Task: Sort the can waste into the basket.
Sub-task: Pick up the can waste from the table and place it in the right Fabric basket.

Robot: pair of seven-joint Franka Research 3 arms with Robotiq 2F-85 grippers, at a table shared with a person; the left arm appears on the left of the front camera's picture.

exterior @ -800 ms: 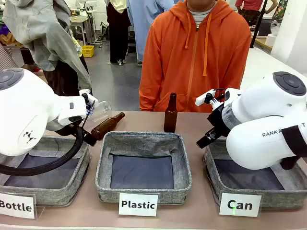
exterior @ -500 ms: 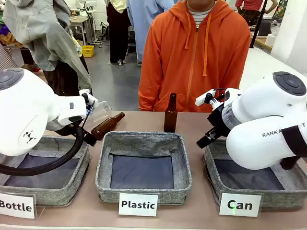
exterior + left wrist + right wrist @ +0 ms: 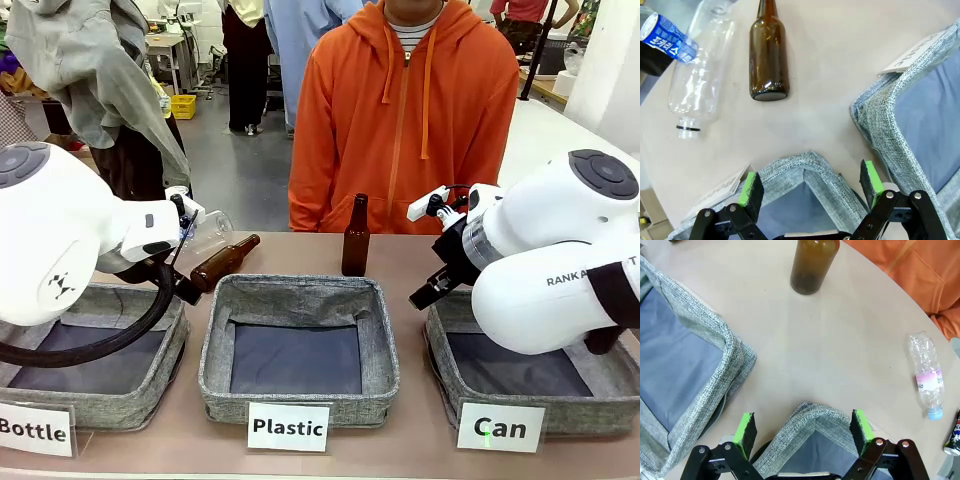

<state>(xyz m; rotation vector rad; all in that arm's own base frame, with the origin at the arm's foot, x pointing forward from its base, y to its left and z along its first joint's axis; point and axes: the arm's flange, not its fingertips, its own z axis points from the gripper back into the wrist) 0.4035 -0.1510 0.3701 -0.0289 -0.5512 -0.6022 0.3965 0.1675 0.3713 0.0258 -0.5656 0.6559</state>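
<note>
Currently, your left end effector [image 3: 810, 182] and right end effector [image 3: 802, 432] stand wide and empty. The right one hovers over a corner of the basket [image 3: 590, 416]. The blue can [image 3: 665, 37] lies on the table [image 3: 830, 75] just beside a clear bottle [image 3: 700, 70], and the dark can [image 3: 955, 437] lies apart.

The blue can [image 3: 666, 36] and the dark can [image 3: 954, 436] lie on the table [image 3: 835, 70] — both outside the grey basket [image 3: 447, 370].

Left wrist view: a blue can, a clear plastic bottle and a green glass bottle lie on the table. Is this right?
No: the left wrist view shows the glass bottle is brown, not green. The blue can and clear plastic bottle do lie on the table.
</note>
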